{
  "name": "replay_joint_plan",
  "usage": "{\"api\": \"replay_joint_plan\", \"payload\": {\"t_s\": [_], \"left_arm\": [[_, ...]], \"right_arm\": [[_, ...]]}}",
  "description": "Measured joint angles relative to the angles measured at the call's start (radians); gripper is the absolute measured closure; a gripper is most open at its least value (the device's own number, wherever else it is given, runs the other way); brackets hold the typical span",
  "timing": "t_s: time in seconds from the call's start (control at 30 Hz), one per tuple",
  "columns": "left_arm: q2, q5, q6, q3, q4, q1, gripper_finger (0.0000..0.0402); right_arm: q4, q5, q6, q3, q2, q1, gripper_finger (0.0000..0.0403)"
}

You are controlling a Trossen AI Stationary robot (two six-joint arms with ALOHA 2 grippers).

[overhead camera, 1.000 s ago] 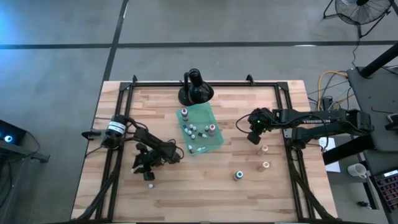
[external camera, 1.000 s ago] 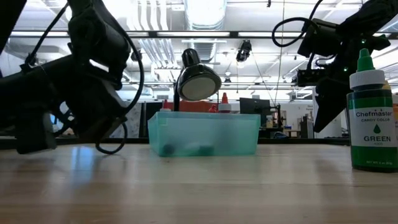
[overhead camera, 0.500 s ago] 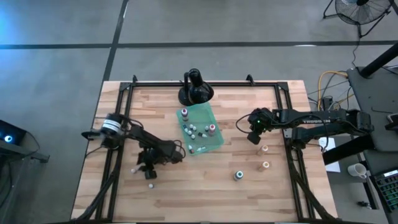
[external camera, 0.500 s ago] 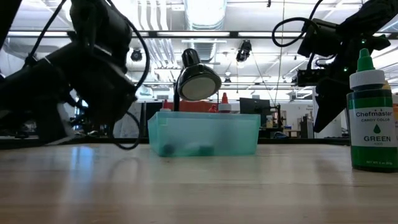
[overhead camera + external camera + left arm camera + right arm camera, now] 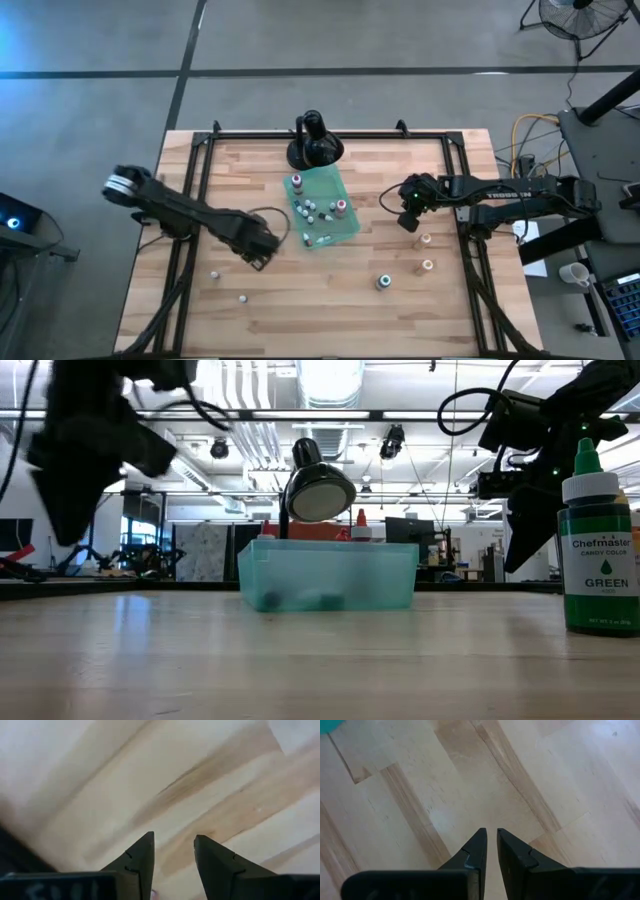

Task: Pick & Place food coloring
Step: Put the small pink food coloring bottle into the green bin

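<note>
Left gripper: over bare wood at about 8 o'clock from the tray, just beside its near-left corner. In the left wrist view its fingers stand spread with a clear gap, nothing between them – only plank grain below.

Right gripper: at 3 o'clock from the tray, well apart from it, above bare table. Right wrist view shows the fingertips almost pressed together, a thin slit between, holding nothing.

Tray: translucent teal-green, near table centre, tilted a little against the plank lines. In the low view it reads as a shallow tub.

Food coloring in tray: a cluster of tiny bottles, some upright, some lying; colours hard to sort from above.

Food coloring loose, right side: two pale-orange bottles and at 4 o'clock from the tray, just below the right gripper; a green bottle at 5 o'clock – the same one stands upright close to the low camera, label reading GREEN.

Food coloring loose, left side: two small white-capped bottles and at 7 to 8 o'clock from the tray, apart from the left gripper.

Black stand: round base, at 12 o'clock from the tray, near the table's far edge.
</note>
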Motion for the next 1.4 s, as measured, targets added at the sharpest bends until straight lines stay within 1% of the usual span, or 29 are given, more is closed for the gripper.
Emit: {"api": "replay_joint_plan", "payload": {"t_s": [0.13,0.23,0.3,0.4,0.53,0.67,0.73,0.93,1.07,1.13,1.2,1.27,1.4], "left_arm": [[-0.141,0.032,-0.386,-0.067,-0.003,-0.01,0.0289],[-0.221,0.009,-0.584,-0.099,0.016,-0.01,0.0289],[-0.257,-0.035,-0.64,-0.108,0.03,-0.01,0.0289],[-0.294,-0.102,-0.674,-0.112,0.033,-0.01,0.0289],[-0.327,-0.178,-0.725,-0.113,0.029,-0.008,0.0289],[-0.354,-0.286,-0.814,-0.096,0.03,-0.007,0.0289],[-0.365,-0.343,-0.828,-0.079,0.029,-0.007,0.0289],[-0.385,-0.494,-0.8,-0.049,0.035,-0.006,0.0289],[-0.386,-0.614,-0.785,-0.049,0.036,-0.006,0.0289],[-0.386,-0.65,-0.786,-0.049,0.042,-0.006,0.0289],[-0.386,-0.654,-0.778,-0.049,0.053,-0.005,0.0289],[-0.387,-0.63,-0.73,-0.046,0.052,-0.006,0.0289],[-0.39,-0.574,-0.622,-0.041,0.053,-0.007,0.0289]], "right_arm": [[0.001,0.0,-0.001,0.0,0.0,0.0,0.0365],[0.002,0.0,-0.002,0.0,0.0,0.0,0.0365],[0.002,0.0,-0.003,0.0,0.0,0.0,0.0365],[0.004,0.0,-0.003,0.0,0.0,0.0,0.0365],[0.004,-0.001,0.001,0.0,0.0,0.0,0.0365],[0.003,-0.001,0.0,0.026,0.0,0.0,0.0365],[0.004,-0.001,-0.001,0.055,0.0,0.0,0.0365],[0.006,-0.001,-0.072,0.181,0.0,0.0,0.0365],[0.01,-0.001,-0.023,0.26,0.0,0.0,0.0365],[0.009,-0.002,0.024,0.292,0.0,0.0,0.0365],[0.01,-0.002,0.089,0.321,0.0,0.0,0.0365],[0.029,-0.003,0.161,0.347,0.0,0.0,0.0364],[0.06,-0.005,0.199,0.416,0.0,0.0,0.0365]]}}
